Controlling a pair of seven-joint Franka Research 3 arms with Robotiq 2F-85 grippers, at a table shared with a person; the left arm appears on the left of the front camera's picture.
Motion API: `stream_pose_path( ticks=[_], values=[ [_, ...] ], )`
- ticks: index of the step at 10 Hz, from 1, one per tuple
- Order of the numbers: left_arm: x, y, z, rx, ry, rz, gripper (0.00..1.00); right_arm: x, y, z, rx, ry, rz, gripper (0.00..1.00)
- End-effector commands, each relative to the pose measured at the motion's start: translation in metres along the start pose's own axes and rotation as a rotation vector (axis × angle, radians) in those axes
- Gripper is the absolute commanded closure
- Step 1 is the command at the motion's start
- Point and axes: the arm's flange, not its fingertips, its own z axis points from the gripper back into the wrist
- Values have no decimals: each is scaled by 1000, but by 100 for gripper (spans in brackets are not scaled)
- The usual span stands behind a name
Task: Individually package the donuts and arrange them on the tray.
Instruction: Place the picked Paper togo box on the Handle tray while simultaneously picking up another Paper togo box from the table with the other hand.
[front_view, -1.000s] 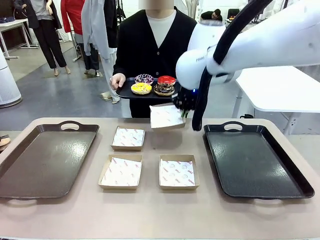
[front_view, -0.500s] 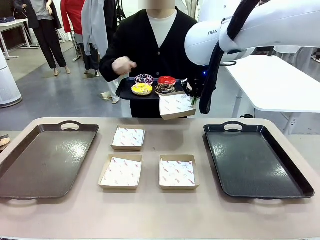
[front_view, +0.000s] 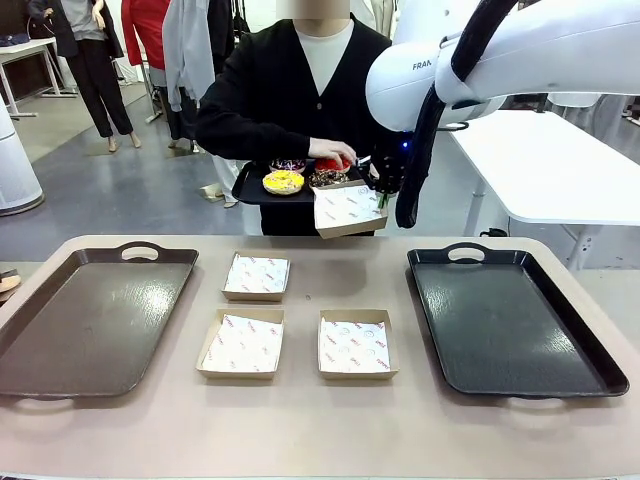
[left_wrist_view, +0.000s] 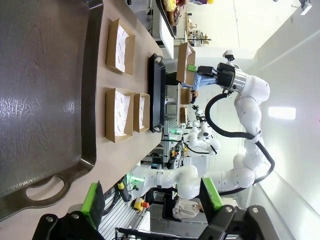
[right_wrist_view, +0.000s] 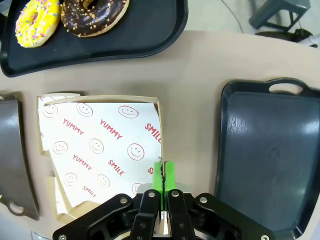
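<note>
The right gripper (right_wrist_view: 162, 170) pinches the edge of a paper-lined box (right_wrist_view: 100, 150). A yellow donut (right_wrist_view: 34, 21) and a chocolate donut (right_wrist_view: 95, 15) sit side by side on a black tray (right_wrist_view: 150, 35).

The front view faces the person (front_view: 270, 100) across the desk (front_view: 300, 430). The left wrist view, rolled sideways, skims low along it; the right wrist view looks closely down on a box (right_wrist_view: 100, 99) all three share.

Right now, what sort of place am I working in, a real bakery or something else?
Probably a lab or test hall staged as a donut counter, not a shop: bare grey floor, a white work table behind, and a person holding the donuts on a tray.
</note>
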Motion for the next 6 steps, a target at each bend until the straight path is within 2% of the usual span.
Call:
stream_pose_path(
  ticks=[1,6],
  values=[
    [-1,-2,1,-8,2,-1,0,-1,-3,-1,4,-15,-5,100],
    [-1,-2,1,-8,2,-1,0,-1,-3,-1,4,-15,-5,100]
  ],
)
